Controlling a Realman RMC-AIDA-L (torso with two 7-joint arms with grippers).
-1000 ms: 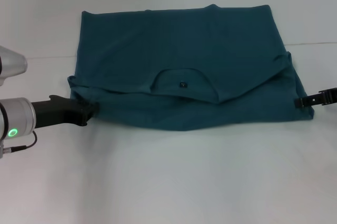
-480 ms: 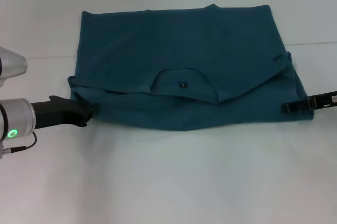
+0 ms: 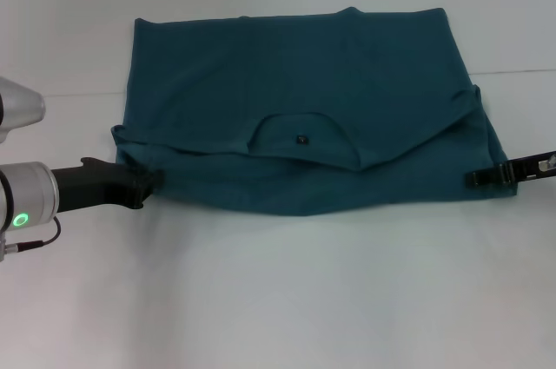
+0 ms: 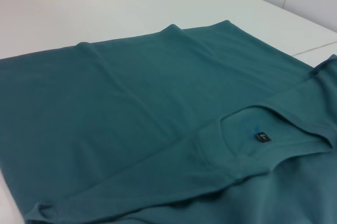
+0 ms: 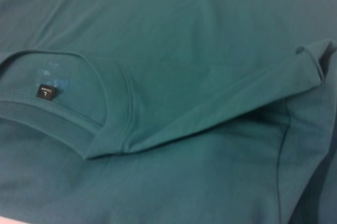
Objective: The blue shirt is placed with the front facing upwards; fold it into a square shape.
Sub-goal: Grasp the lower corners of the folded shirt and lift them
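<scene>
The blue shirt lies flat on the white table, with its collar end folded toward me. The round collar and its small dark label face up. My left gripper sits at the shirt's near left corner, touching the cloth edge. At the near right corner, my right gripper reaches in low over the cloth. The left wrist view looks across the shirt to the label. The right wrist view shows the shirt, the label and a folded sleeve edge.
White table surface surrounds the shirt on all sides, with a wide bare stretch toward me. A thin seam line crosses the table at the right. Nothing else stands on the table.
My right gripper has slid left and slightly toward me, further over the shirt's near right corner. The left arm and the shirt have not moved.
</scene>
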